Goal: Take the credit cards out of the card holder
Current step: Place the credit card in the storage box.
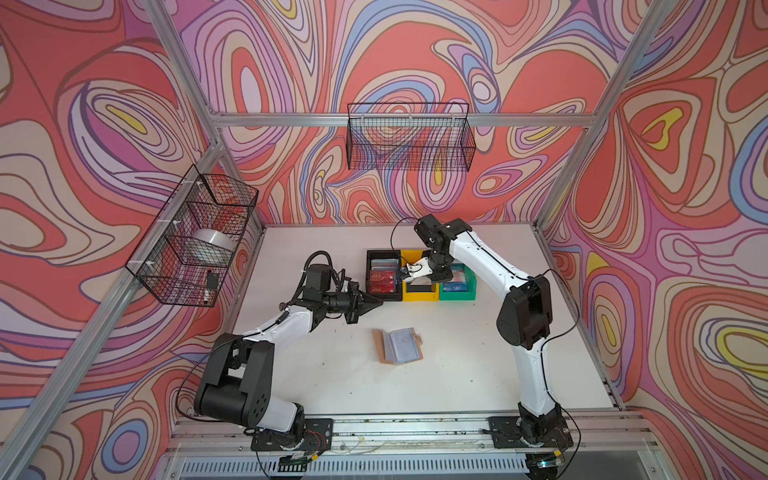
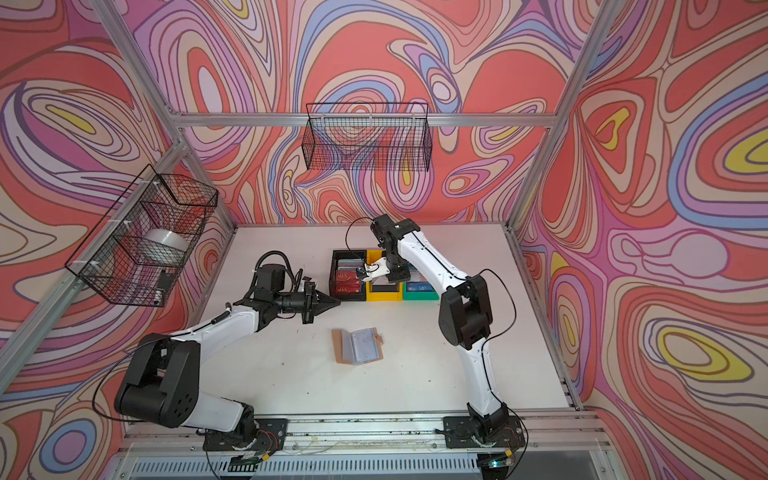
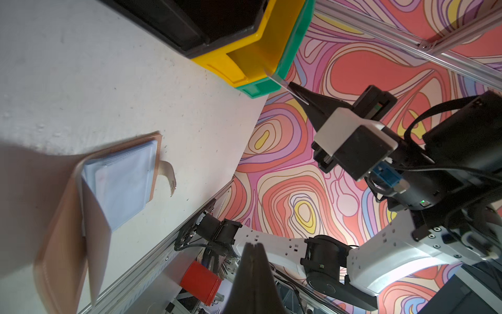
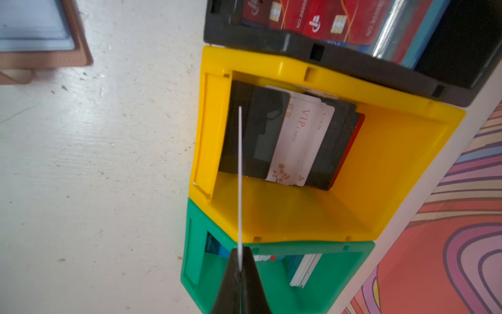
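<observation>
The tan card holder [image 1: 398,345] [image 2: 358,345] lies open in mid-table, its clear bluish sleeves [image 3: 119,179] facing up and its snap tab [image 3: 169,176] sticking out. My right gripper [image 4: 240,258] hangs over the yellow bin [image 4: 380,168], shut on a thin white credit card [image 4: 240,176] seen edge-on. The left wrist view shows that same card [image 3: 274,78] at the right gripper's tips. My left gripper [image 1: 380,304] [image 3: 253,246] is shut and empty, hovering left of the black bin [image 1: 369,270], apart from the holder.
Three bins stand in a row behind the holder: black with red cards [image 4: 326,21], yellow with black and white cards [image 4: 296,141], and green [image 4: 339,271] with blue and white cards [image 4: 304,269]. Wire baskets hang on the back wall [image 1: 409,137] and the left wall [image 1: 195,237].
</observation>
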You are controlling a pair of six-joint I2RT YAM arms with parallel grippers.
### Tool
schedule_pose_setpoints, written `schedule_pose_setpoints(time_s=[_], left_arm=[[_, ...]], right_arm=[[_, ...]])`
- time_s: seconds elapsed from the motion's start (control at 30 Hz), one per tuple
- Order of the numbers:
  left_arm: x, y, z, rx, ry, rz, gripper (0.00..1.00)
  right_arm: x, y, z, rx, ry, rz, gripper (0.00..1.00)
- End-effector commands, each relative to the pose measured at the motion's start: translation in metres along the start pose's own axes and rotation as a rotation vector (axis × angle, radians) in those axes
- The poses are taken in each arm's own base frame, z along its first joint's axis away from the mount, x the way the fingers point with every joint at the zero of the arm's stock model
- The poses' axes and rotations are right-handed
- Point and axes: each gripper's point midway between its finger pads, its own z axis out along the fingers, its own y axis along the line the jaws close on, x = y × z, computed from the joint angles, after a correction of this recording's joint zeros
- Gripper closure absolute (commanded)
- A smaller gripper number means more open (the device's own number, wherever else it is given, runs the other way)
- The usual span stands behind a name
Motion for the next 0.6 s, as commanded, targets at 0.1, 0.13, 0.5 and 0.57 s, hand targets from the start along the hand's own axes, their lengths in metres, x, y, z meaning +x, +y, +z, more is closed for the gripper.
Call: schedule_pose_setpoints(time_s=[0.1, 0.13, 0.5, 0.57], left_arm=[[-0.003, 0.005, 0.0, -0.013, -0.015, 0.018, 1.0], [-0.003, 0.006, 0.0, -0.015, -0.014, 0.016, 1.0], [-0.006, 0.006, 0.001, -0.007, -0.013, 0.007, 1.0], [-0.007, 0.007, 0.001, -0.009, -0.012, 0.003, 1.0]], right_arm=[[0.003, -0.012, 0.022, 0.013, 0.08, -0.004, 1.0], [0.003, -0.014, 0.024, 0.021, 0.087, -0.004, 1.0], [0.006, -0.022, 0.033, 0.043, 0.134, -0.002, 1.0], [0.004, -0.022, 0.034, 0.042, 0.133, -0.003, 1.0]])
